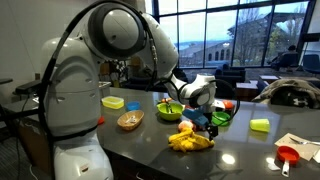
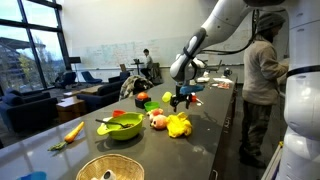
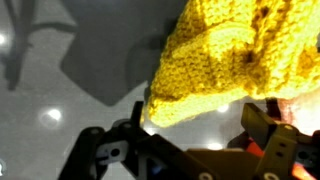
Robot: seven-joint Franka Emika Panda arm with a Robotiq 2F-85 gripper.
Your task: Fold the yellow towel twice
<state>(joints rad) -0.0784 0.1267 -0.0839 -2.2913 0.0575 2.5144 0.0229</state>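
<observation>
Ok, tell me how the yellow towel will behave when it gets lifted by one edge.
Probably floppy: the yellow towel lies bunched in soft folds, so it should drape from any pinch. Likely light, given its loose, open knit. The ribbed texture should catch rather than slip in the gripper.

yellow towel (image 3: 240,60): cut off by top and right edges, wrist view
gripper (image 3: 194,115): lower body cropped at bottom edge

Bunched yellow ribbed cloth towel (image 1: 190,140) lies on dark grey tabletop (image 1: 140,152). Black two-finger gripper (image 1: 208,126) just above it. Round green plastic bowl (image 1: 170,110) behind, woven basket bowl (image 1: 130,120) further left.
</observation>
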